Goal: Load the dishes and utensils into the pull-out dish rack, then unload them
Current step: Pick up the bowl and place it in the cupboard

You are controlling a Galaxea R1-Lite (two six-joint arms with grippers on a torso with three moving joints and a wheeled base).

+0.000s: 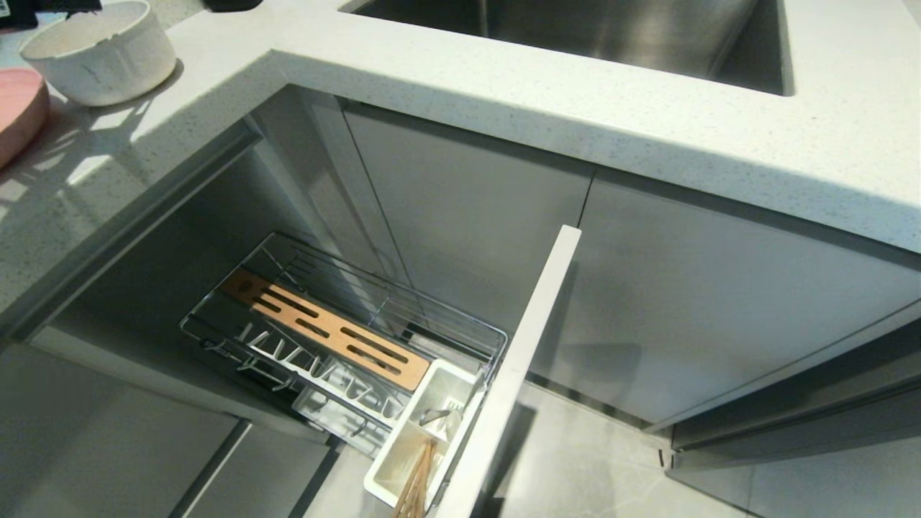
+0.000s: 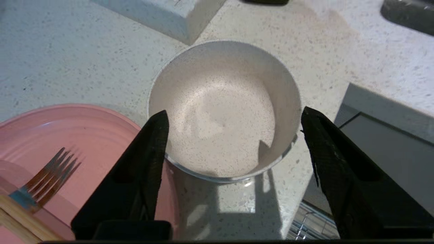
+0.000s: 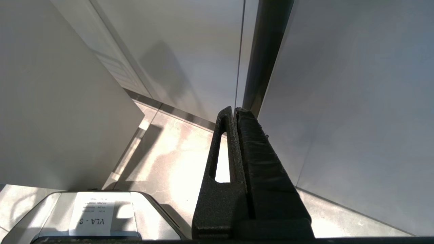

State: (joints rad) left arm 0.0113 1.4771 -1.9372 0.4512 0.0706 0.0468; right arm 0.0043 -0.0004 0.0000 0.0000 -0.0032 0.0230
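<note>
The small white bowl (image 1: pixel 101 50) stands upright and empty on the counter, beside the pink plate (image 1: pixel 18 108). Over the bowl (image 2: pixel 220 112), my left gripper (image 2: pixel 234 113) is open, its two black fingers (image 2: pixel 149 152) spread to either side of the near rim and holding nothing. This gripper is partly inside the head view. Below the counter, the pull-out dish rack (image 1: pixel 345 338) is drawn out. Its white caddy (image 1: pixel 403 460) holds the wooden chopsticks (image 1: pixel 416 489) and the spoon (image 1: pixel 435 416). My right gripper (image 3: pixel 235 110) is shut and parked low, pointing at the floor.
A fork (image 2: pixel 51 173) lies on the pink plate (image 2: pixel 84 135). The rack's pale front panel (image 1: pixel 518 374) stands out into the aisle. A steel sink (image 1: pixel 575 29) is set into the counter behind. Grey cabinet doors (image 1: pixel 691 302) flank the rack.
</note>
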